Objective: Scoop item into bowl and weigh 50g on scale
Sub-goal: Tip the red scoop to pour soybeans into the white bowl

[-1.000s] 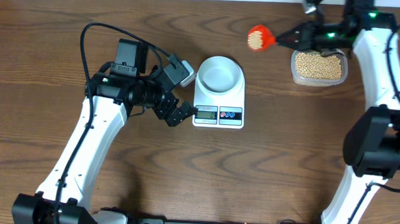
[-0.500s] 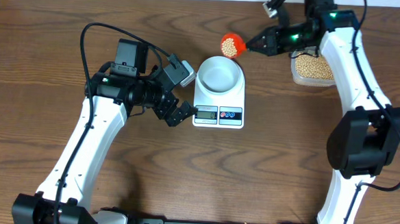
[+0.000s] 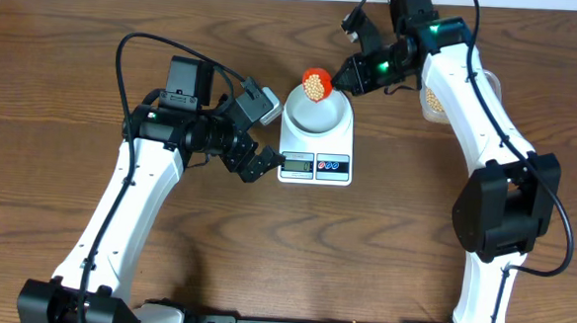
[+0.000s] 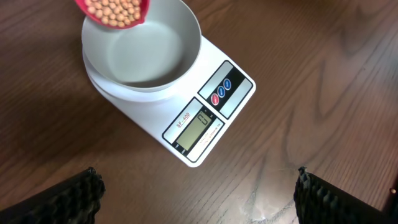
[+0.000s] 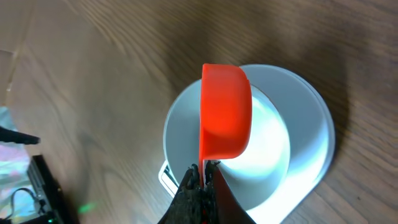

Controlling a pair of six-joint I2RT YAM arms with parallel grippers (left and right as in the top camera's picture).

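The right hand (image 3: 350,76) is pinching the red scoop (image 3: 315,82), holding the beans (image 4: 115,11) over the upper-left rim of the bowl (image 3: 323,116) on the scale (image 3: 315,165), at upper centre. Tipping so near the rim is risking beans bouncing onto the worktop (image 3: 383,246), and dumping everything is risking overshoot. The left hand (image 3: 264,163) is gaping empty.

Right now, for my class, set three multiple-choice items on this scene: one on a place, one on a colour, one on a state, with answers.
1. Where is the scoop? A) on the floor B) above the bowl C) out of view
2. What colour is the scoop? A) blue B) green C) red-orange
3. The bowl is: A) empty B) overturned C) cracked in two
Answers: B, it hangs over the bowl's rim; C, its cup is red-orange; A, the bowl stands upright, whole, its inside bare.
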